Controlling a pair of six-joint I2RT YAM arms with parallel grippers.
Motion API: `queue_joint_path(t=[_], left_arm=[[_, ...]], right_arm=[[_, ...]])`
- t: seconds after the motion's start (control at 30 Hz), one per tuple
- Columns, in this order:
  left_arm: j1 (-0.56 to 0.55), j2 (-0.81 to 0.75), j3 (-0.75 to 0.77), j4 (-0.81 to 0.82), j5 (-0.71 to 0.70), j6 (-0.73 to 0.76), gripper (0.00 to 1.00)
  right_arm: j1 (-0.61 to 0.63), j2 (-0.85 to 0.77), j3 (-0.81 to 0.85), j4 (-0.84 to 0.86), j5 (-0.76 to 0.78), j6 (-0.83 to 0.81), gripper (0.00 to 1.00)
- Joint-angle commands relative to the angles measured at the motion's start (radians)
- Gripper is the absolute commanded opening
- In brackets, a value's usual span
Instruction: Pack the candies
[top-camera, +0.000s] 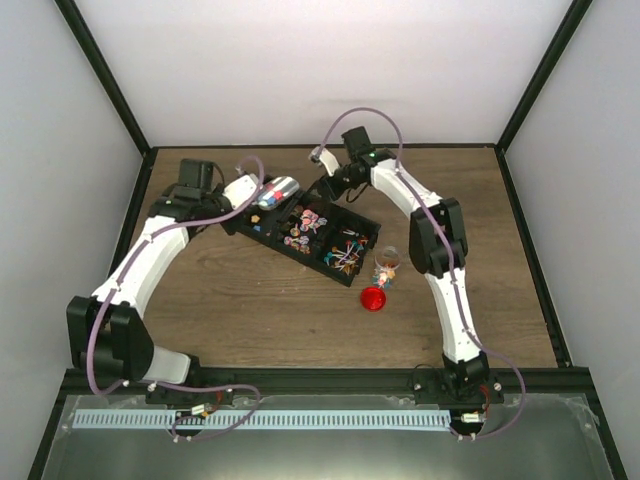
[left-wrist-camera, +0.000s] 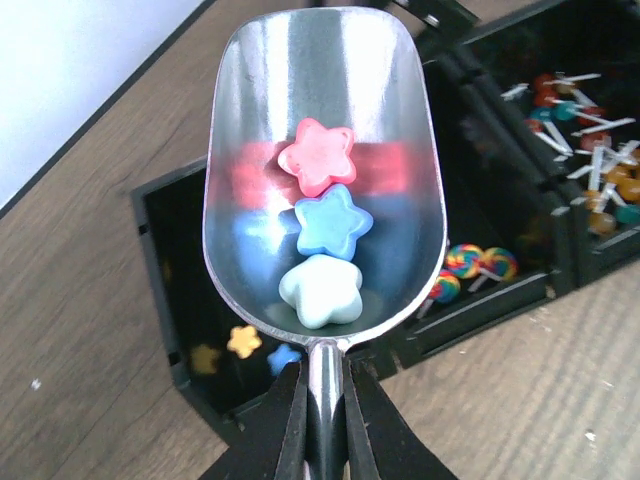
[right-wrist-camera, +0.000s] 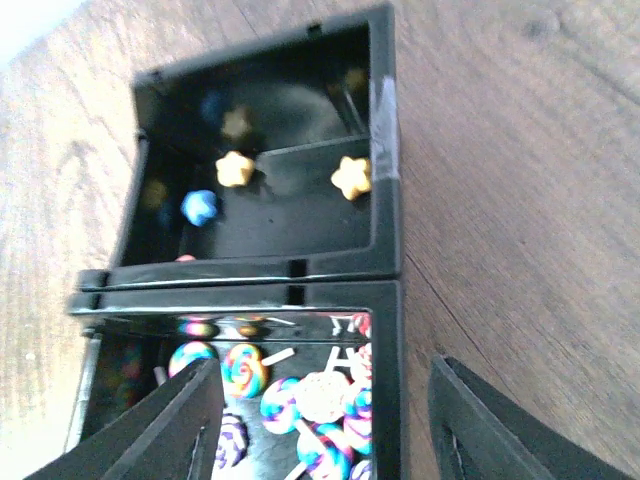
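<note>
— Jaws first! What do the left jaws hold?
— They pinch the scoop (left-wrist-camera: 322, 90) handle tight. It sits flat, so the three star candies (left-wrist-camera: 330, 222) inside do not roll out.
— And past it?
— The black tray (left-wrist-camera: 170, 250) on the desk (left-wrist-camera: 80, 300), with more stars down in it.
— And the right jaws?
— Wide, holding nothing, over the tray's far edge. Still moving.

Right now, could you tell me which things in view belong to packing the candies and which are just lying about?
In the job: star candies, metal scoop carrying them, left gripper shut on its handle, black tray, small clear jar.
Lying about for now: swirl lollipops, red lid.
</note>
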Motion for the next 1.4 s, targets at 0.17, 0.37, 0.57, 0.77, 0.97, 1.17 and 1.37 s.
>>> queue_joint_path(t=[0.17,0.37,0.57,0.77,0.97,1.17,1.37], left_arm=[[-0.194,-0.019,0.116,-0.192,0.068,0.175,0.04],[-0.32,0.019,0.168,-0.253,0.046,0.224,0.04],[-0.403,0.111,0.268,-0.325,0.038,0.255,0.04],[-0.469,0.213,0.372,-0.375,0.005,0.288,0.04],[-0.526,0.268,0.421,-0.423,-0.032,0.339,0.04],[-0.539,0.347,0.536,-0.492,-0.043,0.304,0.04],[-0.552,0.388,0.581,-0.534,-0.076,0.3,0.04]], right_arm=[[-0.098,-0.267,-0.124,-0.086,-0.162,-0.048,0.79],[-0.224,-0.394,-0.298,-0.131,-0.198,-0.087,0.85],[-0.327,-0.514,-0.484,-0.156,-0.221,-0.126,0.88],[-0.401,-0.605,-0.636,-0.143,-0.227,-0.134,0.95],[-0.437,-0.643,-0.718,-0.149,-0.225,-0.144,0.99],[-0.441,-0.678,-0.796,-0.127,-0.216,-0.15,1.0],[-0.441,-0.695,-0.844,-0.082,-0.217,-0.107,1.0]])
